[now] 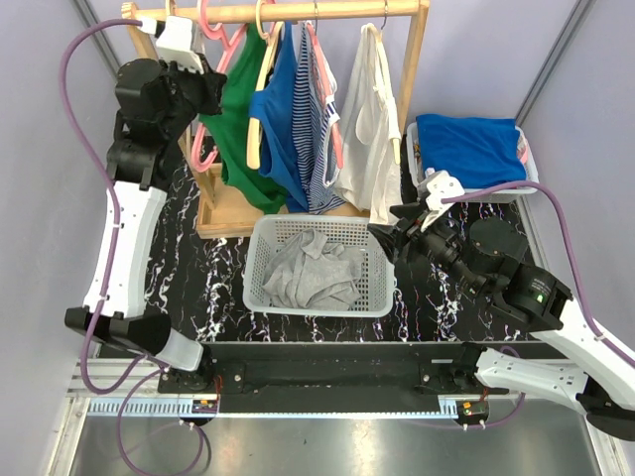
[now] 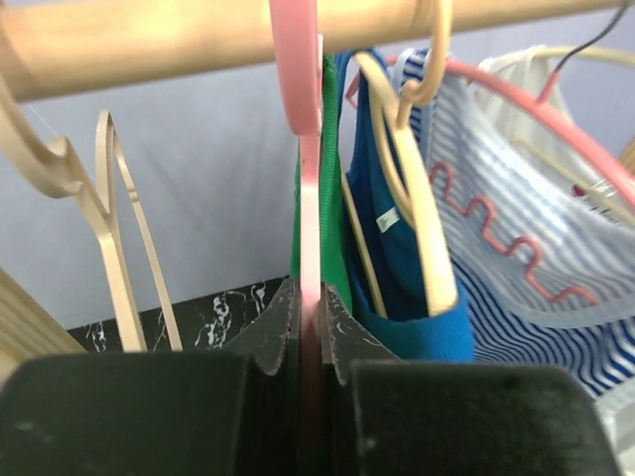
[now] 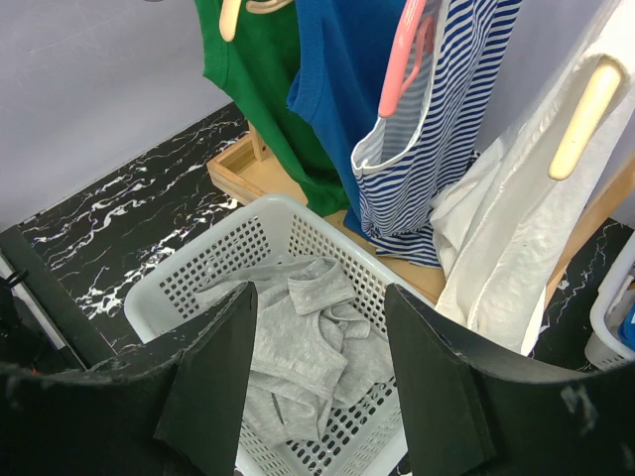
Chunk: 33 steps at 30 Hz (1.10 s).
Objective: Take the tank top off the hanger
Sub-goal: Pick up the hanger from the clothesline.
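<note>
Left gripper (image 2: 310, 309): closed on the flat stem of a smooth pink hanger (image 2: 302, 89), black pads pressed against both faces just below the hook. That hook sits over the round wooden rail (image 2: 149, 40), pale, with fine grain. The green tank top (image 1: 238, 129), a matte knit, hangs from the rail at the rack's left end, directly against the gripped hanger. The gripped pink hanger carries it. Next along is a blue tank top (image 2: 382, 248) on a curved pale wooden hanger. A small white tag (image 2: 388, 216) inside its neck is too blurred to read. Beyond it is a blue-and-white striped tank top (image 2: 536, 278) on a second pink hanger with a wavy bar, then a creased white tank top (image 1: 365, 129) at the right end. Right gripper (image 3: 322, 382): jaws apart, holding nothing, poised above the far right corner of a white plastic lattice basket (image 1: 317, 221). A crumpled grey garment (image 1: 308, 273) lies inside the basket. The basket stands on the bench (image 1: 213, 288), black with white marble veining, just in front of the rack's wooden base. At the far right a white bin (image 1: 531, 167) holds folded blue cloth (image 1: 466, 149). I can read no lettering anywhere.
</note>
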Each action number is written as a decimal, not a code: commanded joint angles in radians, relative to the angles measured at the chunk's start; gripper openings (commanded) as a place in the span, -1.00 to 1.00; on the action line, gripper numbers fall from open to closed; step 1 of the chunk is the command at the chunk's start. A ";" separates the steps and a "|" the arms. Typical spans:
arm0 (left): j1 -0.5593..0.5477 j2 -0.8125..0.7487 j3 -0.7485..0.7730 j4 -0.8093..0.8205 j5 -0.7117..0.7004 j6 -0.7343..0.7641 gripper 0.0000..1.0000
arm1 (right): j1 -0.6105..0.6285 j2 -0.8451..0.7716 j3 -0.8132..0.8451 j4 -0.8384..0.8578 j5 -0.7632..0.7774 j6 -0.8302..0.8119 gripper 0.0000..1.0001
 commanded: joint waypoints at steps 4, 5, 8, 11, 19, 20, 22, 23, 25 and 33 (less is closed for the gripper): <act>0.006 -0.109 0.040 0.101 0.044 -0.021 -1.00 | -0.001 -0.020 -0.009 0.036 -0.003 0.017 0.25; 0.006 -0.132 0.034 0.088 0.047 -0.016 -1.00 | -0.001 -0.021 -0.011 0.037 -0.005 0.017 0.25; 0.006 -0.193 0.009 0.063 0.041 0.002 -1.00 | -0.001 -0.031 -0.013 0.034 -0.006 0.017 0.25; 0.006 -0.262 -0.035 0.037 0.018 0.019 -1.00 | -0.001 -0.034 -0.005 0.027 -0.017 0.018 0.25; 0.006 -0.465 -0.182 -0.037 0.014 0.099 -1.00 | -0.001 -0.051 0.021 0.018 -0.029 0.018 0.25; 0.006 -0.482 -0.195 -0.052 0.017 0.099 -1.00 | -0.001 -0.052 0.023 0.018 -0.032 0.018 0.25; 0.006 -0.529 -0.227 -0.064 0.027 0.101 -1.00 | -0.001 -0.051 0.027 0.014 -0.034 0.018 0.24; 0.006 -0.545 -0.236 -0.072 0.030 0.104 -1.00 | -0.001 -0.052 0.027 0.013 -0.037 0.018 0.24; 0.006 -0.589 -0.253 -0.077 0.029 0.108 -1.00 | -0.001 -0.052 0.029 0.010 -0.038 0.018 0.23; 0.006 -0.669 -0.214 0.006 0.067 0.104 -1.00 | -0.001 -0.060 0.014 0.008 -0.035 0.020 0.24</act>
